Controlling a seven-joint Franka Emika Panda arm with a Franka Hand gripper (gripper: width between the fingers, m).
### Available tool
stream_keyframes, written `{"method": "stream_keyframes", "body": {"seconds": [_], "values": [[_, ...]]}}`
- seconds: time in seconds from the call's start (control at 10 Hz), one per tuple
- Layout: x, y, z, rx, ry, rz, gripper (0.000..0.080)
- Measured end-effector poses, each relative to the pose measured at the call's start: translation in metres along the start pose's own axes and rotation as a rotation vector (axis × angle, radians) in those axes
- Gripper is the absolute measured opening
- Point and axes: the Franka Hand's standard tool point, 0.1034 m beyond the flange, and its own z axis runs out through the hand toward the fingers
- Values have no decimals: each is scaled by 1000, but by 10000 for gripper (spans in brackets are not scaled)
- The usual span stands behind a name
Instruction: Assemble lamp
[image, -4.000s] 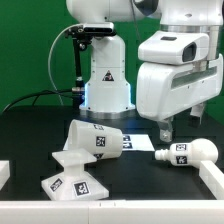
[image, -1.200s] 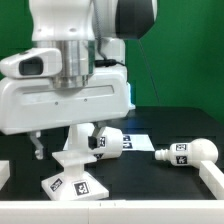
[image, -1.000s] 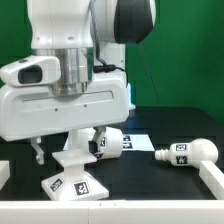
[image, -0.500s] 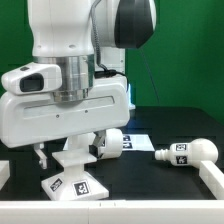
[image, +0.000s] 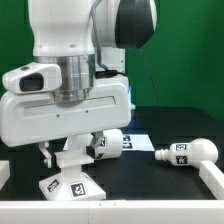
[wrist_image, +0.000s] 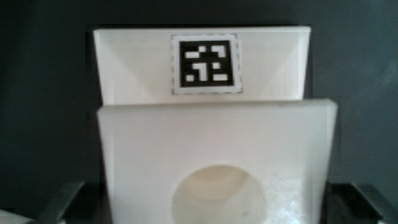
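Lamp base (image: 70, 182): lies on the black table (image: 150, 195) at the exterior view's lower left, with its flat tagged plate down and its raised socket block up.
Gripper (image: 66, 156): directly above the base, pointing straight down. The jaws are closed on the base, one dark finger (image: 42, 155) showing on the exterior view's left of the socket block.
Key relation: in the wrist view the base (wrist_image: 205, 120) fills the gap between the two dark fingertips (wrist_image: 64, 200), centred, and its straight sides run square to the line between them.
Contact: the pads touch the block now; they are pinching it.
Shade (image: 110, 143): on its side just behind the base, very near the gripper's far side.
Bulb (image: 185, 153): on its side, well apart toward the exterior view's right.
Step, as judged: closing on the base's block.
Next move calls for: a straight lift, since the block is already held.
Risk: the far finger brushing the shade.
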Motion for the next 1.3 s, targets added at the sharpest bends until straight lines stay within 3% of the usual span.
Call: {"method": "stream_keyframes", "body": {"seconds": [0.2,0.7,1.0,1.3], "values": [[8,-16,1,18,6,167,527],[53,-88,4,20,28,311,528],[86,-107,4,24,53,350,528],[93,-125,6,27,45,357,530]]}}
